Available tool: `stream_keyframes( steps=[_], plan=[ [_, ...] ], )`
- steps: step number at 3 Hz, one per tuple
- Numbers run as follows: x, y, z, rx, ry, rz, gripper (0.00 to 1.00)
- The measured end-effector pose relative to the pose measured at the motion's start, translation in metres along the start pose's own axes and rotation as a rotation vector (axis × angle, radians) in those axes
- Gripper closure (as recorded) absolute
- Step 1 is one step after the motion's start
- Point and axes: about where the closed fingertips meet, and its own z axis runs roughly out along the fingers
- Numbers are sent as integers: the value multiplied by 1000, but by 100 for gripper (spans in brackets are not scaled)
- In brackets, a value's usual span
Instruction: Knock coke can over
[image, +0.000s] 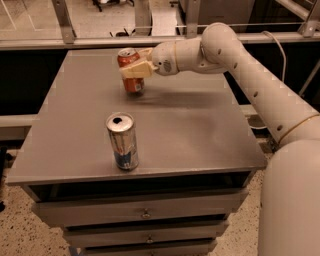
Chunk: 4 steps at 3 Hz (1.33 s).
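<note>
You're looking at a red-orange coke can with white lettering and a silver top. The gripper right at it, at the far side of the table, is cream-tan on a white arm. The slim can is silver with blue markings; table and drawers are plain grey, and the floor is pale and speckled.
</note>
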Motion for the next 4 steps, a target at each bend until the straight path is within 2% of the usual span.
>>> stream_keyframes(
  steps=[1, 2, 3, 4],
  plan=[
    [6, -23, -50, 54, 124, -9, 100],
    [17, -43, -85, 96, 284, -29, 100],
    [39, -55, -102, 116, 508, -64, 100],
    [52, -64, -108, 120, 665, -103, 100]
  ],
)
